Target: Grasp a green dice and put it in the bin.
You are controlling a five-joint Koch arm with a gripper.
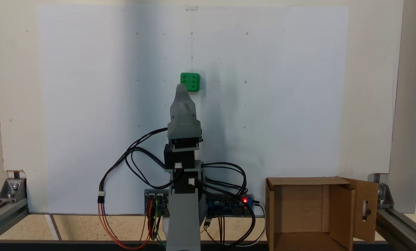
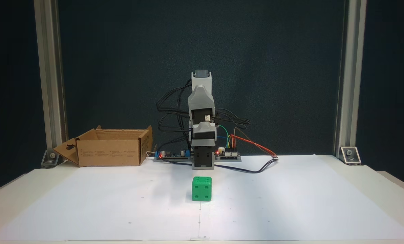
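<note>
Dice position: small bright green plastic dice (image 1: 190, 82) sits on the white surface (image 1: 89, 104), centre frame, just beyond the grey gripper (image 1: 182, 88) tip.
Gripper state: partly open; empty.
Bin: brown cardboard box (image 1: 298, 209), lower right.

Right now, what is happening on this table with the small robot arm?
A small grey robot arm stands folded up at the edge of a white sheet and is holding nothing. Its gripper points up and out over the green dice, which sits alone on the sheet in front of the arm, untouched. The bin, an open cardboard box, stands beside the arm's base with nothing visible inside. The grasp has not yet begun, and the jaws are partly open.
</note>
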